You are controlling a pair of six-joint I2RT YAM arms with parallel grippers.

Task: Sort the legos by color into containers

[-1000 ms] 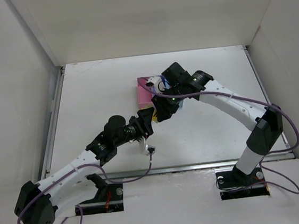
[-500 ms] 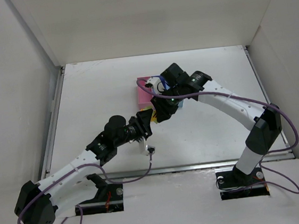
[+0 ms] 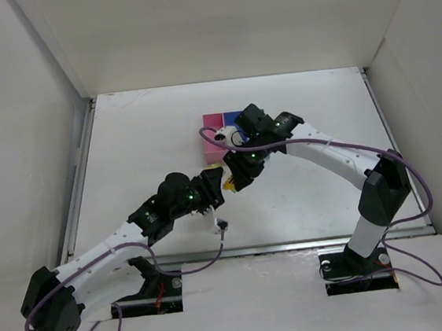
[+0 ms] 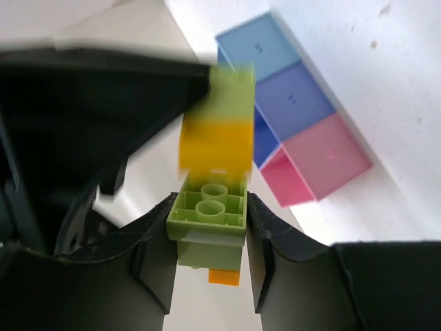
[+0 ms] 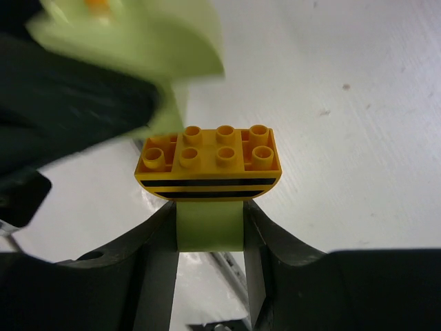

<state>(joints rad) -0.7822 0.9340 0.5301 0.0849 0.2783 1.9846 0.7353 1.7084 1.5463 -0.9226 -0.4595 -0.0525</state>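
The two grippers meet just in front of the containers [image 3: 212, 124], a joined row of pink [image 4: 324, 155], medium blue [image 4: 296, 100] and light blue [image 4: 258, 48] bins. My left gripper [image 4: 210, 207] is shut on a lime green lego [image 4: 207, 217] with a small orange piece [image 4: 224, 277] under it. A yellow-orange lego [image 4: 217, 141] sits right beyond that brick. My right gripper [image 5: 210, 214] is shut on another lime green lego [image 5: 210, 226] that carries a yellow-orange curved piece with black stripes [image 5: 210, 162]. From above, the left gripper [image 3: 220, 184] and right gripper [image 3: 235, 175] are almost touching.
White walls enclose the table on three sides. A metal rail [image 3: 254, 250] runs along the near edge. The purple cable [image 3: 214, 249] of the left arm hangs near that rail. The right arm's wrist covers part of the bins.
My left gripper has closed on the lime green lego. The right gripper has moved from over the bins toward the near side, and the left wrist has shifted slightly with it.
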